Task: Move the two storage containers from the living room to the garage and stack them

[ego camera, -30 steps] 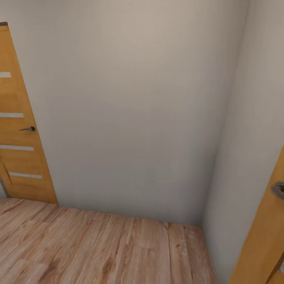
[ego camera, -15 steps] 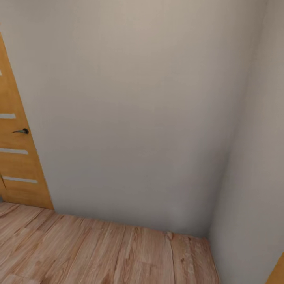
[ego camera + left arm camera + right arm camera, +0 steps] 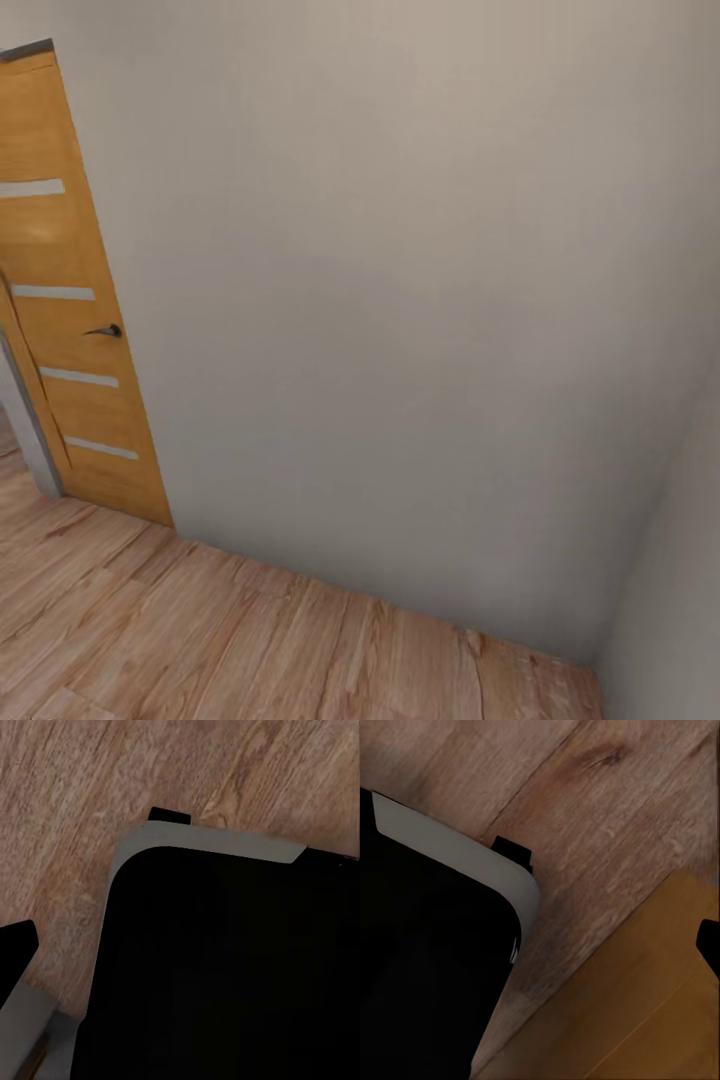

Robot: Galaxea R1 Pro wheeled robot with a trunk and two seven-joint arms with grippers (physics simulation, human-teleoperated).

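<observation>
Hallway walls and plank flooring make up the head view: a plain grey-white wall [image 3: 400,300] runs across most of it, meeting a second wall [image 3: 680,560] in a corner at about four o'clock. A wooden door [image 3: 70,300] with pale horizontal inlays and a dark lever handle [image 3: 105,330] stands at nine o'clock, and light wood plank floor [image 3: 200,640] lies along six to seven o'clock.

Compared with half a second ago, the door now sits further into the picture and more of it shows, while the corner has slid toward the right edge. That is the camera turning with the robot, not the door moving. The orange door edge seen a second ago at four o'clock has left the head view.

Both wrist views look down on the robot's dark base [image 3: 225,975] with its grey rim [image 3: 472,851] over the planks; a wooden door panel [image 3: 645,997] lies beside it. Neither gripper's opening can be judged from these pictures, and no storage container appears.

My reading: the robot is turning in a bare hallway, in transit, with neither container placed yet.
</observation>
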